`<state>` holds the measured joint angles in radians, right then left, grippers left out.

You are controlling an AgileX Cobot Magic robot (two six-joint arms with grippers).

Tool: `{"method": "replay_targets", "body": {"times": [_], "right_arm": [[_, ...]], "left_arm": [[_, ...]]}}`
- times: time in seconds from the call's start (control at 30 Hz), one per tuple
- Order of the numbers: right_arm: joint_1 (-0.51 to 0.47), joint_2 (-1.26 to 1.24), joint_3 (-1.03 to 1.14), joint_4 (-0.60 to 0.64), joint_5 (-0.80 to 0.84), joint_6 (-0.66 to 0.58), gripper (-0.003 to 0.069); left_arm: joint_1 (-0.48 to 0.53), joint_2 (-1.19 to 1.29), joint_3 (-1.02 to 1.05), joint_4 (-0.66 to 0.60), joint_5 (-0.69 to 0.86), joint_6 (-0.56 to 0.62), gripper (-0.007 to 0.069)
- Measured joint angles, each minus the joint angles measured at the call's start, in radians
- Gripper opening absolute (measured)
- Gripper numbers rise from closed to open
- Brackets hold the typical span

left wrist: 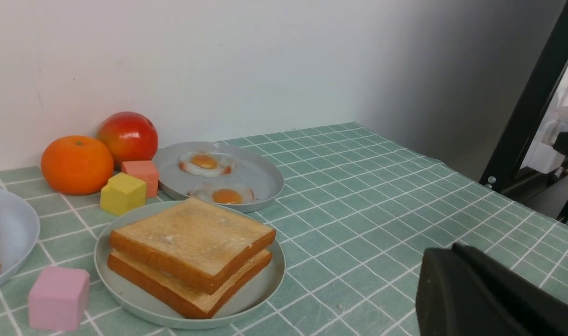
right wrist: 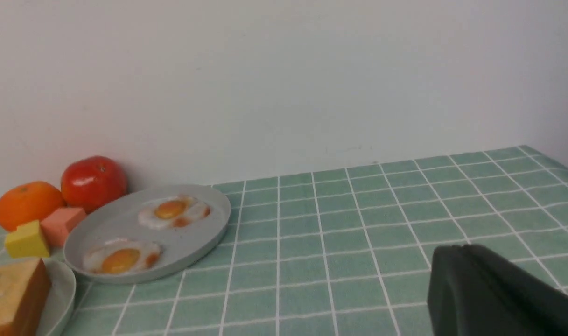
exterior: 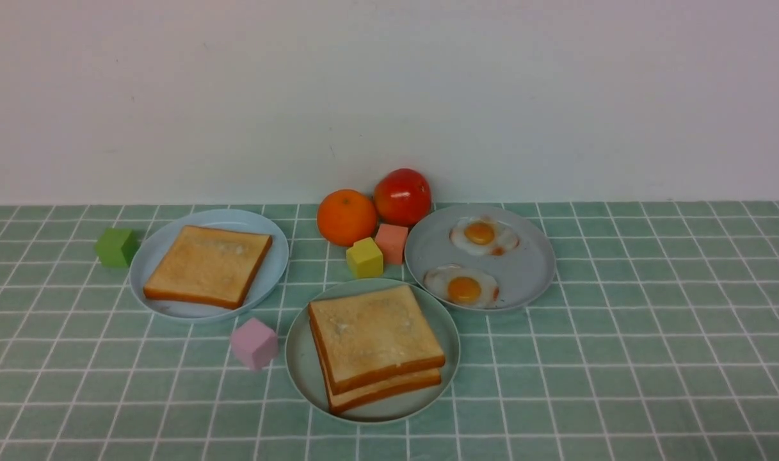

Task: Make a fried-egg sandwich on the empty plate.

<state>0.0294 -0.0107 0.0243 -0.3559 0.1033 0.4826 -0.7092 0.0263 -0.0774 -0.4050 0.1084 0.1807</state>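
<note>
Mint-green and matte, the plate (exterior: 299, 368) you are working on sits at the front middle of the checked tablecloth (exterior: 619, 358). On it lies the sandwich (exterior: 375, 346): two toast slices stacked, the upper one turned a little off the lower. You cannot see an egg between them from any view.

To your left, the pale blue plate (exterior: 155, 256) holds a single toast (exterior: 208, 265). To your right and a bit farther back, the grey plate (exterior: 530, 269) carries two fried eggs, one behind (exterior: 483, 235) and one in front (exterior: 463, 286), lying apart.

Against the wall you have an orange (exterior: 346, 217) touching a tomato (exterior: 402, 196). Just in front of them stand a yellow cube (exterior: 364, 257) and a salmon cube (exterior: 392, 242), side by side. A pink cube (exterior: 254, 343) sits between the blue plate and the mint one. A green cube (exterior: 116, 246) is just left of the blue plate.

Neither arm shows in the front view. Your left gripper (left wrist: 480, 298) and right gripper (right wrist: 484, 294) each appear only as a dark block in their own wrist views, above bare cloth, jaws together, holding nothing.
</note>
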Motion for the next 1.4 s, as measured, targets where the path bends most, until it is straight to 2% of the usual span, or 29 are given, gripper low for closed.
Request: {"method": "replay_targets", "body": {"times": [0.07, 0.2, 0.3, 0.4, 0.6, 1.23, 1.37, 1.4], "right_arm": [[0.006, 0.000, 0.000, 0.084, 0.035, -0.090, -0.0014], [0.011, 0.000, 0.001, 0.306, 0.141, -0.345, -0.0014], [0.011, 0.000, 0.001, 0.401, 0.210, -0.506, -0.0014], [0.011, 0.000, -0.004, 0.440, 0.259, -0.570, -0.0014], [0.011, 0.000, -0.007, 0.451, 0.274, -0.604, -0.0012], [0.011, 0.000, -0.008, 0.450, 0.280, -0.607, 0.0001], [0.011, 0.000, -0.008, 0.450, 0.280, -0.607, 0.0003], [0.011, 0.000, -0.008, 0.450, 0.280, -0.607, 0.0004]], "left_arm": [[0.000, 0.000, 0.000, 0.000, 0.000, 0.000, -0.0011], [0.000, 0.000, 0.000, 0.000, 0.000, 0.000, -0.0006], [0.000, 0.000, 0.000, 0.000, 0.000, 0.000, -0.0003], [0.000, 0.000, 0.000, 0.000, 0.000, 0.000, -0.0002], [0.000, 0.000, 0.000, 0.000, 0.000, 0.000, 0.0004], [0.000, 0.000, 0.000, 0.000, -0.003, 0.000, 0.0017], [0.001, 0.000, 0.000, 0.010, -0.071, 0.000, 0.0020], [0.019, 0.000, 0.000, 0.044, -0.108, 0.000, 0.0020]]}}
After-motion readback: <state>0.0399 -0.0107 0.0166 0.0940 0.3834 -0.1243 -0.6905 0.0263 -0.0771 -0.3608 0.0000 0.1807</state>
